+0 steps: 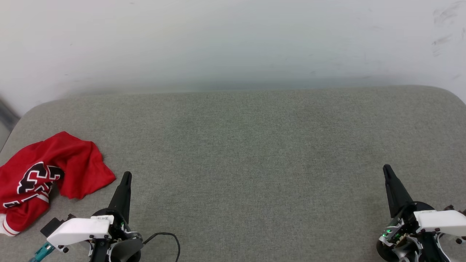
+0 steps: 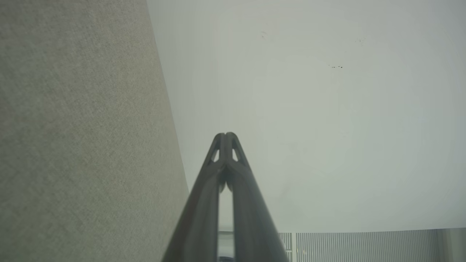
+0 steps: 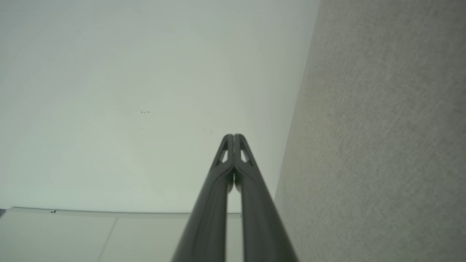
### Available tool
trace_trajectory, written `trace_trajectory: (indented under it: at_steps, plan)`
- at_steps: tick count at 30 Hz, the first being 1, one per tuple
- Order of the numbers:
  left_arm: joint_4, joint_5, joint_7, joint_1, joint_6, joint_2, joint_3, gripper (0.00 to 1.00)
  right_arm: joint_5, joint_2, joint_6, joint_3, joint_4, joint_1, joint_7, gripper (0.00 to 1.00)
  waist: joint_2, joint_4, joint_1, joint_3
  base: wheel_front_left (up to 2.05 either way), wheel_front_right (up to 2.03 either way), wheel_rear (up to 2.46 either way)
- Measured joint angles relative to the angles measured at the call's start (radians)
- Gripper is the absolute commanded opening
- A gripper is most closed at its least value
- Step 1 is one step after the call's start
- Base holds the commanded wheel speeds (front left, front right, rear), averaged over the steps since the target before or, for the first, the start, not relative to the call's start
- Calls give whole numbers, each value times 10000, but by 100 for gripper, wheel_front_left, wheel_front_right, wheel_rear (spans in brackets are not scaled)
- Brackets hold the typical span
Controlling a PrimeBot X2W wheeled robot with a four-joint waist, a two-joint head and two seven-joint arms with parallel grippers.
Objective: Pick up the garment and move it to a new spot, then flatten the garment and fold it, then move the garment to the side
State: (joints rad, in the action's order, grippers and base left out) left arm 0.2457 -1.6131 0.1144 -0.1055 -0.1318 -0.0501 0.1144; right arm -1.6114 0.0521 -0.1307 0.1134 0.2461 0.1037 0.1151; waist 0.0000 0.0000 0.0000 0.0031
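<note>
The shirt (image 1: pixel 78 165) was red, with black letters (image 1: pixel 34 178) outlined in white and red-and-white striped trim (image 1: pixel 6 227). The desk (image 1: pixel 255 145) was speckled grey fabric. The left claw (image 1: pixel 126 177) and right claw (image 1: pixel 387 170) were dark, their wrists (image 1: pixel 78 229) white. The wall (image 1: pixel 233 40) was off-white.

Grey fabric-covered surface (image 1: pixel 255 145), rounded far corners, crumpled red garment (image 1: pixel 78 163) lying at its left edge

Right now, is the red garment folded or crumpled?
Crumpled: the garment lies bunched in a heap on the grey surface, its lettering creased, not flat.
</note>
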Motion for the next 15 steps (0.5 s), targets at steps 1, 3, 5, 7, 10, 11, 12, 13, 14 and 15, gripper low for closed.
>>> trace_trajectory:
  at_steps: [1,3,5,7,10,11,12,13,14,15]
  plan:
    - [0,0,0,0,2,0,0,0,0,0,0,0,0,0,0,0,0,0,0,0,0,0,0]
    - [0,0,0,0,2,0,0,0,0,0,0,0,0,0,0,0,0,0,0,0,0,0,0]
    - [15,-2,0,8,2,4,-2,100,0,0,0,0,17,-10,0,100,0,0,0,0,0,0,0]
    - [173,-2,0,118,6,15,-25,100,0,0,0,-4,174,-132,0,100,0,0,0,0,0,0,0]
    - [420,-4,-27,403,10,36,-63,100,2,0,2,-6,416,-412,-10,100,0,0,0,1,0,0,0]
    - [433,-2,-52,462,10,40,-75,100,13,-2,2,-15,439,-473,-61,100,0,0,0,2,0,0,0]
    - [414,4,-113,470,10,44,-82,100,31,-2,2,-17,437,-482,-102,100,0,-1,0,2,0,0,0]
    - [376,36,-151,470,10,46,-84,100,73,-2,2,-25,420,-477,-146,100,0,-1,0,3,0,0,0]
    - [349,109,-217,469,10,48,-84,100,150,-2,2,-27,403,-476,-198,100,0,-1,0,5,0,0,0]
    - [330,198,-257,469,10,46,-73,100,221,-2,2,-29,387,-477,-257,100,0,-2,-1,6,0,0,0]
